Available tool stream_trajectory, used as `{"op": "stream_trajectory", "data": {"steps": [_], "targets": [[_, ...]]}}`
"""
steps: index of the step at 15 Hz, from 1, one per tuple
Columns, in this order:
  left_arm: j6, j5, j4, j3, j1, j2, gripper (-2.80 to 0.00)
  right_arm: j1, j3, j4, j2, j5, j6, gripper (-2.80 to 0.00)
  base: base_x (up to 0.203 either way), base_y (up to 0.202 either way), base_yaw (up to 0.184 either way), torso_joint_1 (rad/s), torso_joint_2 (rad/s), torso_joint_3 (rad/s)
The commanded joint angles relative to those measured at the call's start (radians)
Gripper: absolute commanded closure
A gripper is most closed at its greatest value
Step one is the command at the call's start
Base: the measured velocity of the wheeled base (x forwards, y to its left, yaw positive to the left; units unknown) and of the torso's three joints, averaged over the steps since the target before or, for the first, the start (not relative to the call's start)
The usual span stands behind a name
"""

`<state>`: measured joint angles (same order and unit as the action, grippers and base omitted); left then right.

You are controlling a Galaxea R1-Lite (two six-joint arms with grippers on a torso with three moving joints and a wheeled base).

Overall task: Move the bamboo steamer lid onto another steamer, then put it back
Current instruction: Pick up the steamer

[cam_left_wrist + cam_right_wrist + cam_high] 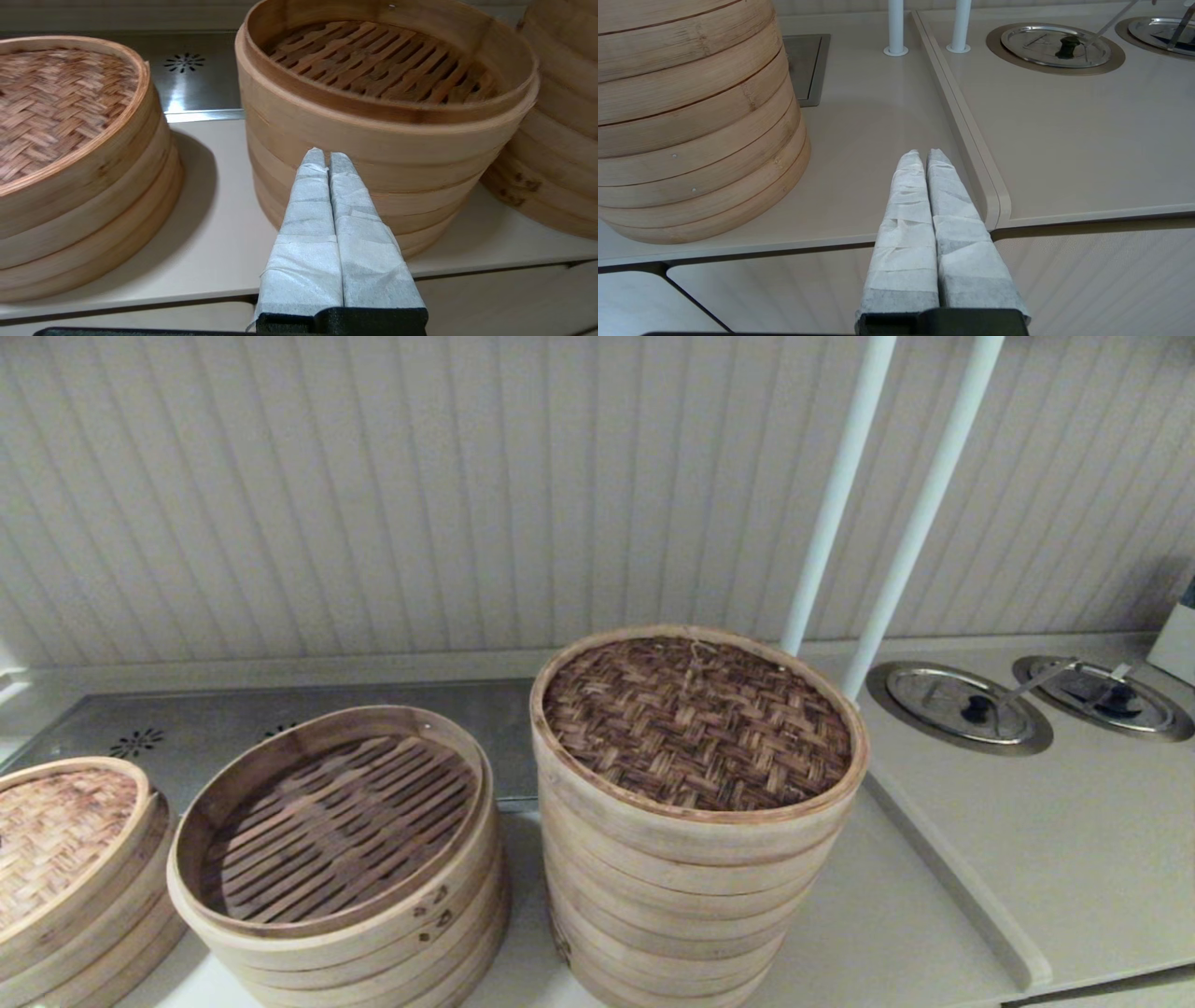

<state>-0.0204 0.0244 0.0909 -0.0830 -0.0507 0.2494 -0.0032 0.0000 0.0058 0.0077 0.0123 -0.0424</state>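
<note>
The left gripper has its two cloth-wrapped fingers pressed flat together, grasping nothing. It hangs at the near edge of the counter, its tips pointing at the pale outer wall of the shorter steamer — open-topped, with a slatted floor. The right gripper is likewise clenched on itself with nothing between its wrapped fingers, held low at the near counter edge, to the right of the tall stack and apart from it.

Neither arm shows in the head view. There the bamboo steamer lid sits level on top of another steamer, the tallest stack of pale rings, its dark herringbone weave facing up and its pale band flush with the top ring. The shorter steamer stands just left of the stack, close beside it. Farther left, at the frame edge, a paler tan-woven lid rests on a third, low steamer. Right of the stack, two white poles rise from the counter — beyond them lie two round metal covers set into the surface.
</note>
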Motion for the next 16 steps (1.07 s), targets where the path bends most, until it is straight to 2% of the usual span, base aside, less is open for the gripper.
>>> {"op": "stream_trajectory", "data": {"steps": [1,3,5,8,16], "targets": [[0.028,0.01,-0.004,0.05,0.033,-0.07,0.0,0.0,0.003,0.0,0.002,0.0,-0.001,0.0,0.0,0.0,0.0,0.0,0.0,0.0],[0.038,0.015,-0.013,0.055,0.041,-0.108,0.0,0.0,0.003,0.0,0.002,0.0,-0.001,0.0,0.0,0.0,0.0,0.0,0.0,0.0],[0.079,0.015,-0.025,0.076,0.043,-0.168,0.0,0.0,0.003,0.0,0.002,0.0,-0.001,0.0,0.0,0.0,0.0,0.0,0.0,0.0],[0.114,0.009,-0.099,0.083,0.043,-0.258,0.0,0.0,0.003,0.0,0.002,0.0,-0.001,0.0,0.0,0.0,0.0,0.0,0.0,0.0],[0.111,0.006,-0.097,0.083,0.043,-0.254,0.0,0.0,0.003,0.0,0.002,0.0,-0.001,0.0,0.0,0.0,0.0,0.0,0.0,0.0]]}}
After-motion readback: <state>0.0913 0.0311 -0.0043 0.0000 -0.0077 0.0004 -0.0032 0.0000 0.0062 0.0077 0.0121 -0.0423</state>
